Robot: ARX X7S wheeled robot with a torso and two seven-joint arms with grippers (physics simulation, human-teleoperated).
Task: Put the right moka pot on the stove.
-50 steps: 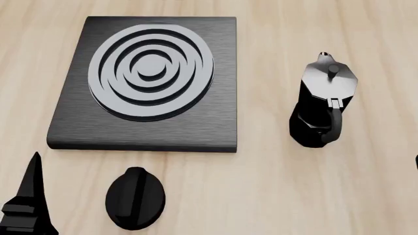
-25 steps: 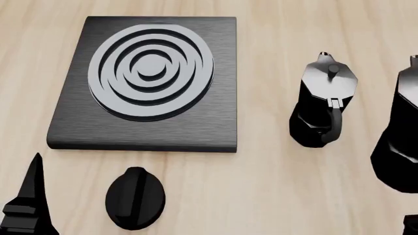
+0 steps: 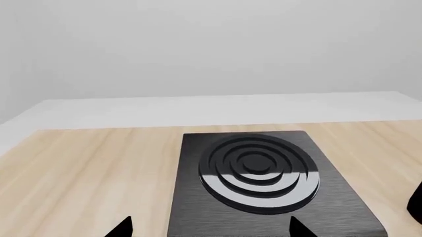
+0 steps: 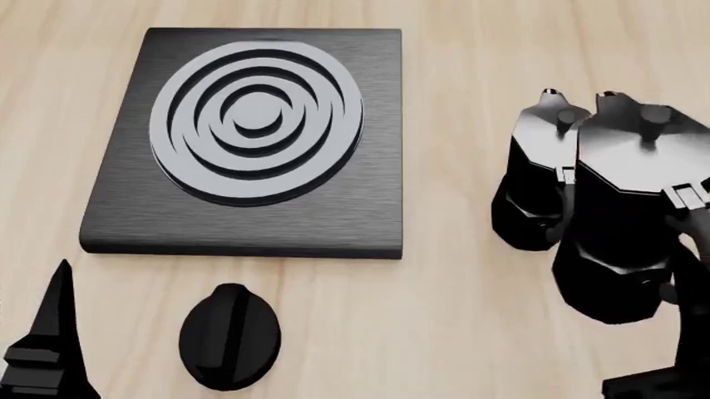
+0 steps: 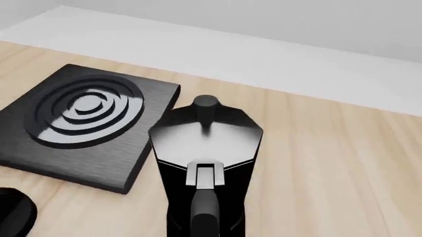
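The right moka pot (image 4: 621, 208), glossy black with a silvery-grey lid, hangs above the table in my right gripper (image 4: 679, 287), which is shut on its handle. It partly covers the second pot (image 4: 530, 187), which stands on the table behind it. In the right wrist view the held pot (image 5: 205, 148) fills the middle and its handle hides my fingers. The stove (image 4: 255, 141) lies to the left, nothing on it, and also shows in the right wrist view (image 5: 79, 123) and the left wrist view (image 3: 264, 182). My left gripper (image 3: 211, 232) is open and empty before the stove's near edge.
A small round black knob (image 4: 229, 337) lies on the wooden table in front of the stove, next to my left gripper's finger (image 4: 50, 332). The table's far edge meets a white wall (image 3: 211, 49).
The right moka pot has come in from the right edge, carried leftward by my right gripper, and now overlaps the standing pot. The left gripper, the stove and the knob have not moved.
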